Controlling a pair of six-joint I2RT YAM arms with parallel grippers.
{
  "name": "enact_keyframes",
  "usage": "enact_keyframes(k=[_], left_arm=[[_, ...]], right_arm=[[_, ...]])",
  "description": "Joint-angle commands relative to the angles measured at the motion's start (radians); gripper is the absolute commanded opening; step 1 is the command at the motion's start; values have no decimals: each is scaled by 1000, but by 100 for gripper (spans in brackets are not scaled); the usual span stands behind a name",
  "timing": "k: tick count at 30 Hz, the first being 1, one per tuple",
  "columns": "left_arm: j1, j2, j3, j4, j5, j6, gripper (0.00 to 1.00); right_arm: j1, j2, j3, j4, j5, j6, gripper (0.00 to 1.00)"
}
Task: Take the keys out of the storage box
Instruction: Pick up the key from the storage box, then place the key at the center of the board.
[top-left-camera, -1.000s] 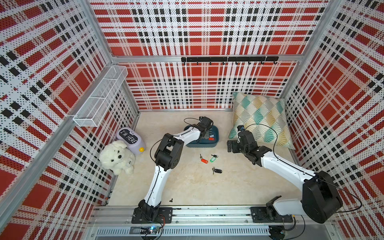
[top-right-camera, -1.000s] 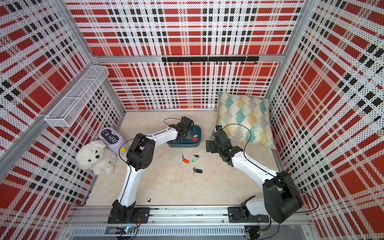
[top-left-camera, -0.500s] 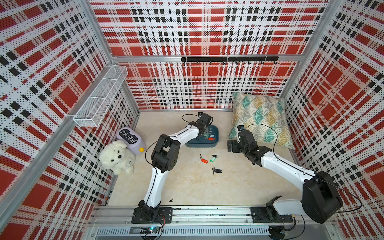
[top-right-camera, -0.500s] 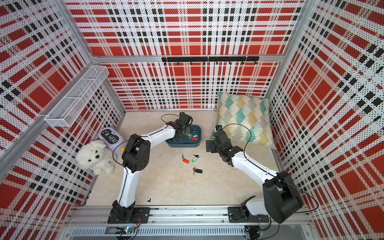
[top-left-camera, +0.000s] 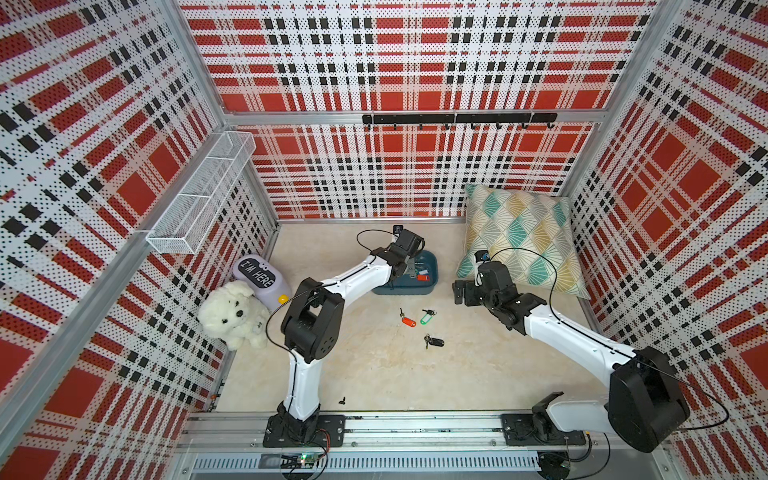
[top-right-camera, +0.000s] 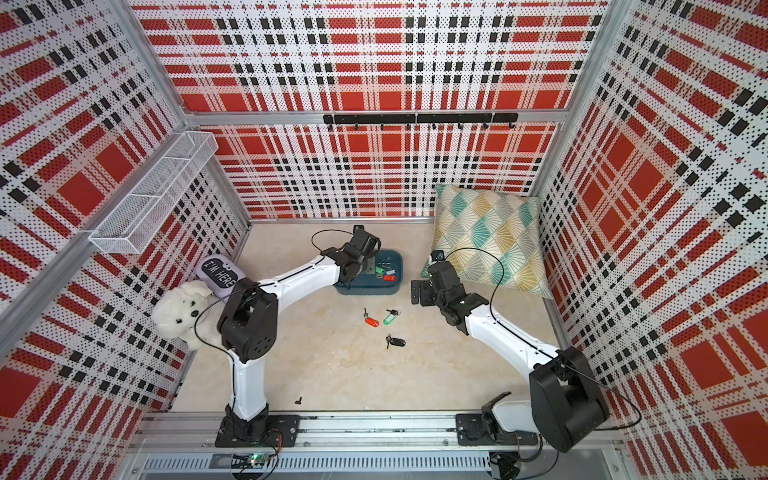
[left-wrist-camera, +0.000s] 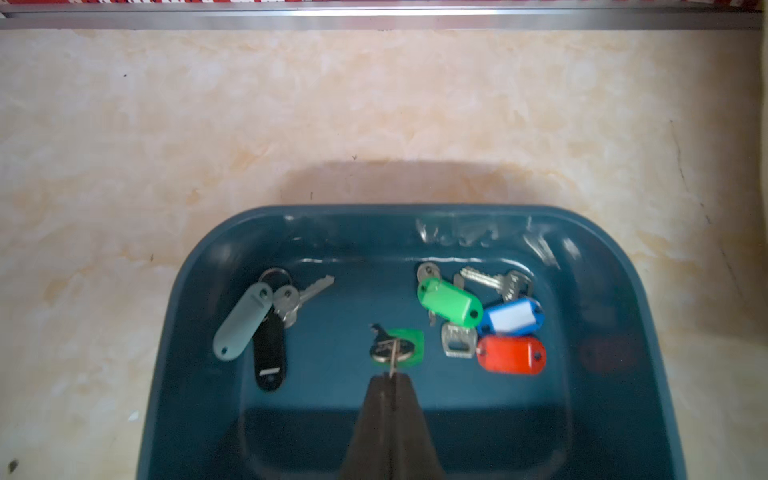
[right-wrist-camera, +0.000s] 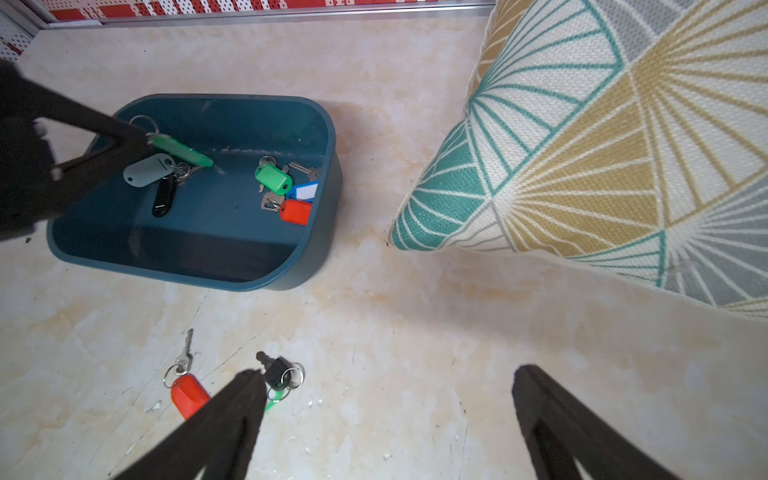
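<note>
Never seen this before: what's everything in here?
box: one, dark teal, on the floor
keys in the box: five, tags grey, black, green, blue, red
held key: one, green tag, over the box
keys on the floor: three, tags red, green, black, near the box
pillow: one, teal-yellow pattern, right back corner
plush dog: one, white, by left wall
lilac toy: one, reading I'M HERE, behind the dog
wire basket: one, white, on left wall
hook rail: one, black, on back wall
arms: two, white and black
left fingers: shut on the held key
right fingers: open, beside the pillow
</note>
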Motion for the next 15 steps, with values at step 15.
enact_keyframes(k=[15], left_arm=[[-204, -590, -669, 194, -83, -191, 0]], right_arm=[[112, -89, 0, -13, 14, 32, 100]])
